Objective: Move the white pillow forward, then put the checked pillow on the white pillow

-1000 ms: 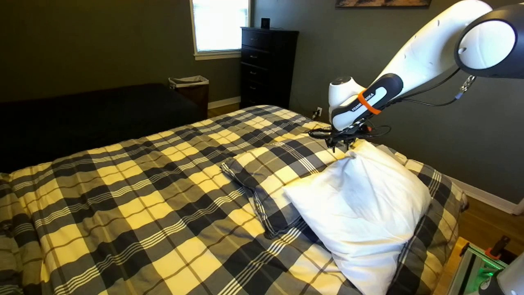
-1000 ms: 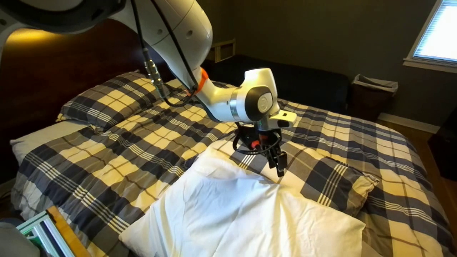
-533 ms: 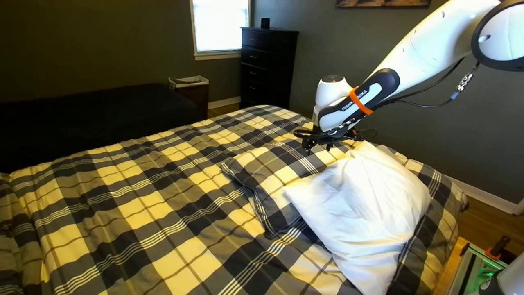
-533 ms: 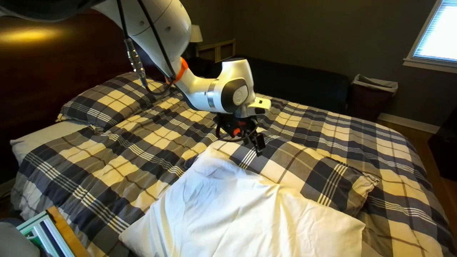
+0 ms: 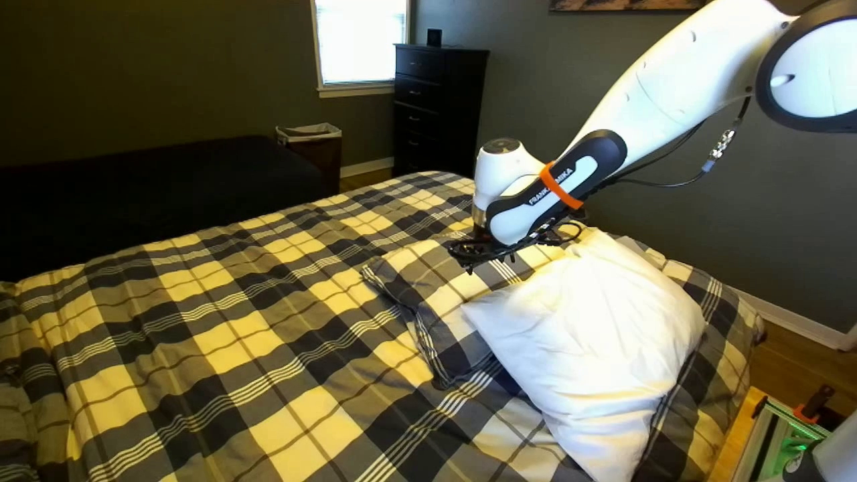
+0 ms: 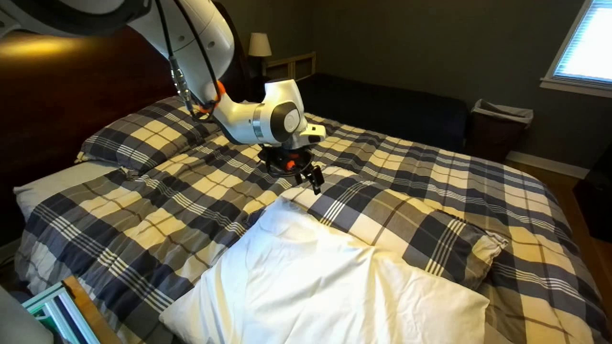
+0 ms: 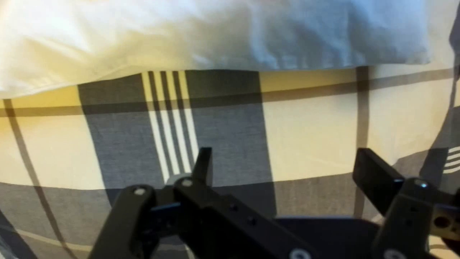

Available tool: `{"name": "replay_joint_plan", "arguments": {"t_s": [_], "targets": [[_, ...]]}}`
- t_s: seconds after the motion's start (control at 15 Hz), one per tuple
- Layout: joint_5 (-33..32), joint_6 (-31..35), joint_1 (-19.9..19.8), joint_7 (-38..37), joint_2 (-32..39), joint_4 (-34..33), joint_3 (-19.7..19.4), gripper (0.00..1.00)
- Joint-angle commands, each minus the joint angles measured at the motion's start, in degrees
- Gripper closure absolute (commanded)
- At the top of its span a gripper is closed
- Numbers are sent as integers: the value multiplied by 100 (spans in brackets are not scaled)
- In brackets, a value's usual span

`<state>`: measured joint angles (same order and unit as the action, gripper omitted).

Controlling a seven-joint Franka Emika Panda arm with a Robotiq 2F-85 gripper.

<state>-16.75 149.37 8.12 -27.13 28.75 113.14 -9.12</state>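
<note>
The white pillow (image 5: 596, 335) lies puffy and wrinkled on the bed, and it also shows in an exterior view (image 6: 325, 291). The checked pillow (image 5: 428, 274) lies beside it, and the white pillow's edge overlaps part of it. Both also show in the wrist view, the white pillow (image 7: 215, 32) at the top and the checked pillow (image 7: 309, 136) below it. My gripper (image 7: 282, 158) is open and empty, fingers spread above the checked pillow's plaid fabric. In both exterior views the gripper (image 5: 491, 261) hovers at the checked pillow's far part (image 6: 397, 215); contact cannot be told.
The plaid bedspread (image 5: 221, 348) covers the bed. Another plaid pillow (image 6: 148, 134) leans near the headboard (image 6: 57, 81). A metal frame with a wooden edge (image 6: 67, 310) stands at the bedside near the robot base. A hamper (image 6: 499, 129) stands beyond the bed.
The gripper has moved away from the white pillow, leftward in both exterior views, and over the checked pillow's far part. Both pillows look to be in the same place.
</note>
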Motion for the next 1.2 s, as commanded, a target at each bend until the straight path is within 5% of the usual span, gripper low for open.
{"name": "replay_joint_plan", "arguments": {"t_s": [0.0, 0.67, 1.13], "targets": [[-197, 12, 385, -133, 510, -434, -152, 0], [-892, -133, 1531, -706, 1772, -1526, -650, 0], [-949, -458, 1882, -733, 2668, -2165, -882, 0]]}}
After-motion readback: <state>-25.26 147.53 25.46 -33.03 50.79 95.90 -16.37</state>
